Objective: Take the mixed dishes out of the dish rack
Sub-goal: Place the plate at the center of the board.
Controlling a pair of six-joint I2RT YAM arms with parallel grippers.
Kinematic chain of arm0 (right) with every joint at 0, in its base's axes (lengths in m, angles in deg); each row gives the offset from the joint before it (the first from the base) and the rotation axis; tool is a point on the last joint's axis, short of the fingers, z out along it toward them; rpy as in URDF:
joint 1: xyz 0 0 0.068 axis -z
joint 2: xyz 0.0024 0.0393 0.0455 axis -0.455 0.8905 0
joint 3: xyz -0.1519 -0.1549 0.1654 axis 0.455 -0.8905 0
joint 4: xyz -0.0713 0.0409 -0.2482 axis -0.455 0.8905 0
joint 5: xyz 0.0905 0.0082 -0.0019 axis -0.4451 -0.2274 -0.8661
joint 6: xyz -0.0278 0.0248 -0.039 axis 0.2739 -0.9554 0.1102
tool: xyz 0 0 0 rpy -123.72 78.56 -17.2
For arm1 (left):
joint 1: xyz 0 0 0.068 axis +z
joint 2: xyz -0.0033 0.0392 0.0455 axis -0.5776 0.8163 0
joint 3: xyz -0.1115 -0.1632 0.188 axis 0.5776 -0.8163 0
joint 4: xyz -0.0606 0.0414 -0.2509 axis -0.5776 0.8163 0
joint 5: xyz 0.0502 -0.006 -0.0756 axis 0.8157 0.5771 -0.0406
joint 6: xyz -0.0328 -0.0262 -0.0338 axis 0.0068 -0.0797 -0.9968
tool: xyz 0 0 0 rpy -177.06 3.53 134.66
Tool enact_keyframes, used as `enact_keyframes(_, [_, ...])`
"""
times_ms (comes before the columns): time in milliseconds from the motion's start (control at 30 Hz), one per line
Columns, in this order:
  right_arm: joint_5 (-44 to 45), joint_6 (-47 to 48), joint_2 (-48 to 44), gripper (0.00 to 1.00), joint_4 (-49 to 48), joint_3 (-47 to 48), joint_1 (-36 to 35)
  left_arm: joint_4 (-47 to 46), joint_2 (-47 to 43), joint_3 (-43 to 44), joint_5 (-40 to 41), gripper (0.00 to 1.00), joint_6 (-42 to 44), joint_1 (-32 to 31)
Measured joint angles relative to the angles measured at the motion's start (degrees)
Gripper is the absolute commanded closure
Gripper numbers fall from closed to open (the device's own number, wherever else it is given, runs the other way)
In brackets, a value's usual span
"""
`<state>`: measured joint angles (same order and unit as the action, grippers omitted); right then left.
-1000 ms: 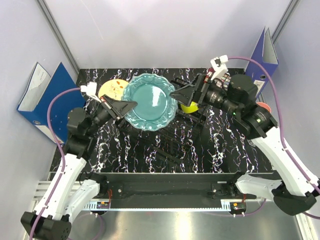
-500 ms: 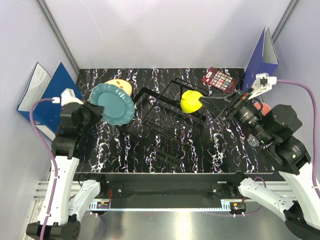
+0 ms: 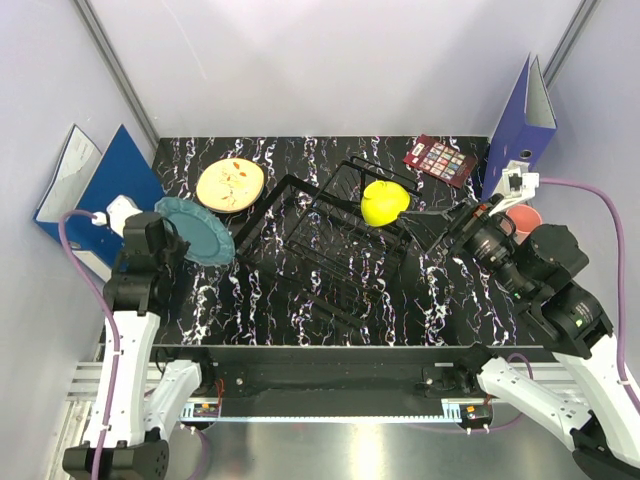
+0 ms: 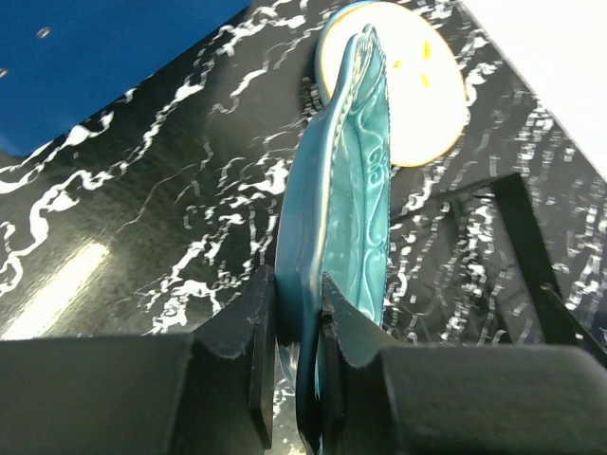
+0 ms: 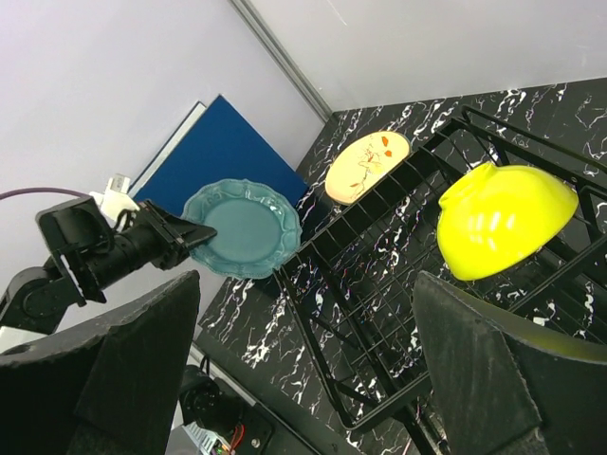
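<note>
As the left gripper [image 4: 299, 296] grips it, the teal plate [image 4: 358, 190] tilts.

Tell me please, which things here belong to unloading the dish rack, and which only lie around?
For the job:
dish rack
small yellow-green bowl, in the rack
teal scalloped plate, held in the left pincer
cream floral plate, outside the rack
pink cup

Lying about:
blue binder at left
blue binder at right
dark red card with coloured squares
</note>
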<state>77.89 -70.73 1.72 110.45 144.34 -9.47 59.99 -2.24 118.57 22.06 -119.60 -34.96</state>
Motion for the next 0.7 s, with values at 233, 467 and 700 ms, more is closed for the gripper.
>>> enact_keyframes(233, [-0.04, 0.04, -0.66, 0.00, -0.09, -1.84, 0.00, -2.67, 0.92, -8.11, -1.27, 1.00, -0.04, 3.52])
enact_keyframes(467, [-0.22, 0.00, -1.29, 0.00, -0.81, -4.48, 0.00, -7.85, 7.28, -9.68, -4.07, 1.00, -1.53, 5.77])
enact_keyframes(700, [-0.22, 0.46, -0.85, 0.00, -1.29, -5.29, 0.00, -9.88, 14.84, -1.57, -6.64, 1.00, -3.91, 5.86])
